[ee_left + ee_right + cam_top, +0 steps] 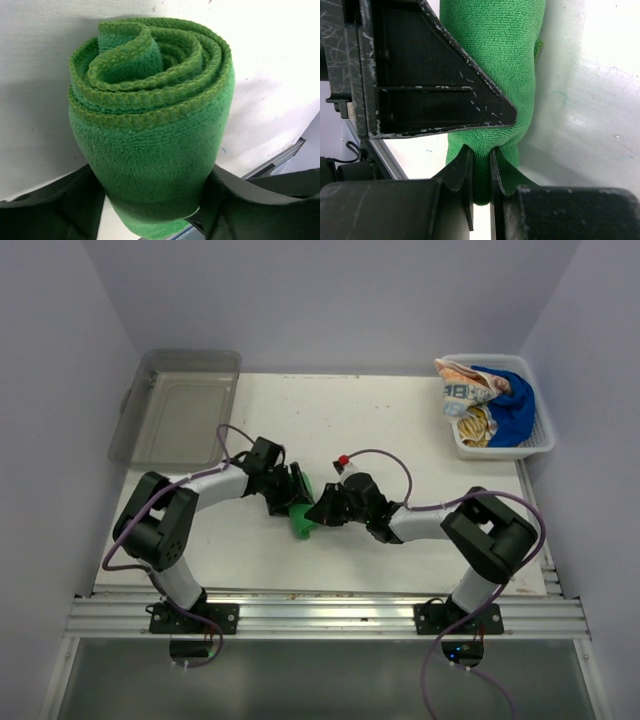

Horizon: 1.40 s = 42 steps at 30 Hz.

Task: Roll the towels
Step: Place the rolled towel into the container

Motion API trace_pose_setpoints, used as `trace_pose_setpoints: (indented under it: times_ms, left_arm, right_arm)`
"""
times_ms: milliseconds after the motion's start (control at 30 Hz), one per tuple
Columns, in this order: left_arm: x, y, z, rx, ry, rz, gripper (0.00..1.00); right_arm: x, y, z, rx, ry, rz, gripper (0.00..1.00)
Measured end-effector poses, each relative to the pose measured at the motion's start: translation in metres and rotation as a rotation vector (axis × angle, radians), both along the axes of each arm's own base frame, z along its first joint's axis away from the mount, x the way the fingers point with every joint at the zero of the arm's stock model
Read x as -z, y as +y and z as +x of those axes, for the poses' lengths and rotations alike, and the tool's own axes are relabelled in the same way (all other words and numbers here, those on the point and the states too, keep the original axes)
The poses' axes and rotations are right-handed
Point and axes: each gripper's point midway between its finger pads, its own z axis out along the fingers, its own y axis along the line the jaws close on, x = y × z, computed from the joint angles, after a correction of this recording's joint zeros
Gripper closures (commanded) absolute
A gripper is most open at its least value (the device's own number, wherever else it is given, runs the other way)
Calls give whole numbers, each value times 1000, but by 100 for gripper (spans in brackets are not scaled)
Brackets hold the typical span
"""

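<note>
left jaws gripping rolled green towel (301,523), right jaws pinching its end, other towels (493,400) in white basket (537,444)

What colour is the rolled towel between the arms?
Plain bright green towel, best in left wrist view.

The only print in view is on the orange-and-white towel (458,388), which lies in the white basket (500,453) at the far right of the surface (380,410). Its white part carries blue-grey blocky marks shaped rather like letters or digits, but they are too small and blurred to read. Nothing in either wrist view carries legible text.
</note>
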Motion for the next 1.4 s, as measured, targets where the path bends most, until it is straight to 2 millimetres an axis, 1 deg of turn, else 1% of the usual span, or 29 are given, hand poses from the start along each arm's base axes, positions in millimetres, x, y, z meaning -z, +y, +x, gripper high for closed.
trace_pose_setpoints:
  times_ms: [33,67,100,133,167,200,233,267,300,333,367,467,567,667,767,833,900,967,1067,1133,1200,1233,1300,1400]
  left_arm:
    - [1,-1,0,2,0,3,50]
    - [1,-1,0,-2,6,9,58]
    - [1,-2,0,-1,7,12,65]
    - [1,-2,1,0,7,17,75]
    - [0,-2,1,1,8,25,80]
    - [-1,-3,3,5,5,33,85]
    - [-2,-2,3,13,4,48,90]
    - [-3,-2,3,16,2,63,92]
    - [-4,-1,5,18,-3,80,92]
    - [-6,1,6,21,-10,99,97]
    - [-8,4,8,21,-15,120,100]
    - [-14,12,15,23,-37,183,100]
    - [-21,18,20,29,-54,220,100]
    - [-34,28,31,18,-85,250,100]
    - [-54,39,46,-4,-121,264,100]
    - [-71,48,60,-24,-153,273,100]
    - [-92,55,76,-42,-197,277,100]
    - [-115,63,91,-54,-248,283,100]
    - [-152,78,113,-86,-325,288,100]
    - [-174,93,127,-121,-373,284,100]
    - [-188,115,140,-178,-399,282,100]
    - [-192,125,145,-203,-403,282,100]
    - [-196,155,156,-274,-400,288,100]
    - [-196,189,171,-361,-391,279,100]
  right_arm:
    - [0,0,0,1,2,2,100]
    - [1,0,-1,3,6,6,100]
    - [1,0,-1,3,10,9,93]
    - [1,0,-1,5,13,11,83]
    - [1,0,-2,5,18,14,73]
    - [1,0,-2,7,23,18,60]
    - [1,0,-2,6,27,20,51]
    - [0,1,-3,4,32,23,44]
    - [0,1,-3,0,35,21,32]
    - [1,1,-4,0,40,18,27]
    - [2,0,-4,-5,44,5,24]
    - [3,-2,-5,-12,50,-26,20]
    - [-7,-6,-6,-21,36,-55,18]
    - [-25,-18,-10,-18,3,-87,16]
    - [-51,-30,-13,-7,-52,-96,16]
    - [-68,-39,-14,7,-89,-96,13]
    - [-80,-48,-17,22,-114,-103,12]
    - [-86,-56,-18,38,-127,-117,11]
    - [-84,-64,-19,55,-120,-145,12]
    - [-78,-68,-19,59,-106,-167,12]
    - [-71,-71,-20,60,-87,-190,12]
    - [-68,-72,-21,62,-79,-202,11]
    - [-63,-76,-21,69,-68,-229,11]
    - [-63,-78,-20,72,-61,-241,11]
